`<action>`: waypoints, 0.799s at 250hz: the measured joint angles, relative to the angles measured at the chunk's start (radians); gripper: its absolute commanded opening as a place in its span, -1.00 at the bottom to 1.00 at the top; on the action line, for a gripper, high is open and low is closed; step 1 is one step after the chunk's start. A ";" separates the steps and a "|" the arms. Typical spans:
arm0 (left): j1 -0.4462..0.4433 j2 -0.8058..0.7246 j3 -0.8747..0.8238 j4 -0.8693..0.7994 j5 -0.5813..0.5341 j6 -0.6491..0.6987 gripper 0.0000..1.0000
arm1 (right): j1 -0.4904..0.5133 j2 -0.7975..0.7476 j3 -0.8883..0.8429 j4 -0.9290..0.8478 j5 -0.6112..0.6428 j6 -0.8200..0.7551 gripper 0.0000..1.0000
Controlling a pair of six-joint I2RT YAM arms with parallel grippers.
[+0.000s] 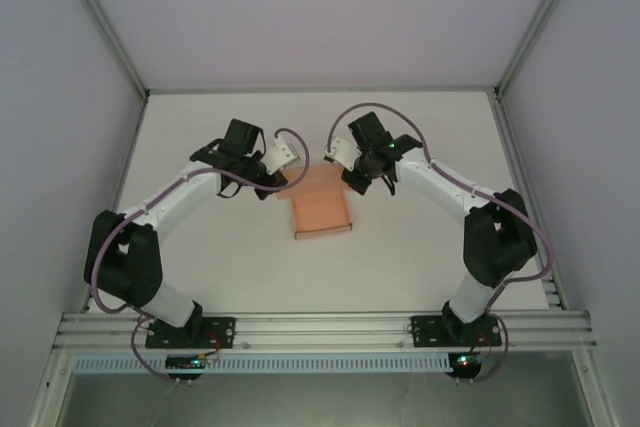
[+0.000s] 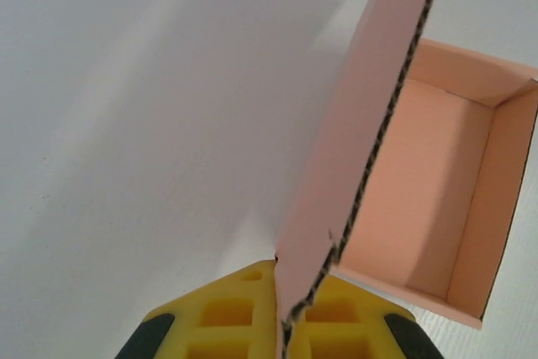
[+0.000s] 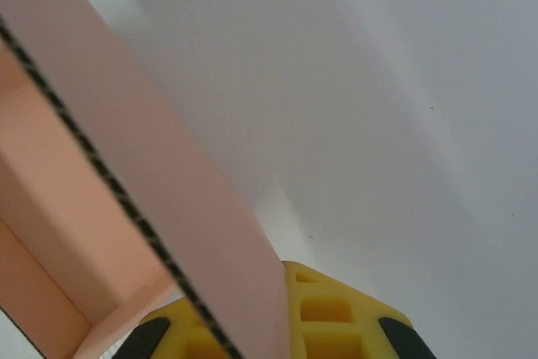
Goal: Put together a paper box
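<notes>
Table [image 1: 200, 257]: a white surface that carries the work. The box lies near its middle, where both arms can reach it.
Arms: the left arm [image 1: 170, 202] and right arm [image 1: 450, 192] bend inward from their bases at the near edge. They meet at the box's far end, so each can take one side.
Paper box [image 1: 322, 212]: salmon-pink corrugated card, resting on the table between the two grippers. It is already an open tray with its walls up and its top open, so I judge it partly assembled.
Lid: stands tilted at the tray's far end, edge-on to the wrist camera. It is held up, probably ready for folding inward.
Left gripper [image 2: 282, 308]: clamped on the lid's left end, with the yellow pads [image 2: 223, 317] pressing both faces.
Right gripper [image 3: 252, 325]: closed on the lid's right end, with the card running between its pads [image 3: 328, 317].
Risk: thin card may crease if the two pulls are uneven.
</notes>
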 measured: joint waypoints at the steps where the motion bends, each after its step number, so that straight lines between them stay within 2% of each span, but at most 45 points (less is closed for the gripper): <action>1: 0.000 0.000 0.000 0.002 -0.002 -0.002 -1.00 | 0.000 0.000 0.000 0.001 0.002 0.002 -1.00; 35: -0.011 0.000 0.000 0.085 -0.093 -0.154 -1.00 | 0.024 -0.004 0.000 0.051 0.081 0.177 -1.00; 82: -0.040 0.003 0.017 0.201 -0.223 -0.453 -1.00 | 0.068 -0.010 -0.017 0.187 0.224 0.557 -1.00; 125: -0.055 0.020 0.011 0.320 -0.265 -0.687 -1.00 | 0.090 -0.005 -0.019 0.259 0.324 0.838 -1.00; 165: -0.059 0.045 -0.016 0.440 -0.286 -0.863 -1.00 | 0.093 0.014 -0.043 0.345 0.356 0.997 -1.00; 200: -0.066 0.091 -0.024 0.498 -0.304 -0.947 -1.00 | 0.093 0.045 -0.068 0.393 0.369 1.095 -1.00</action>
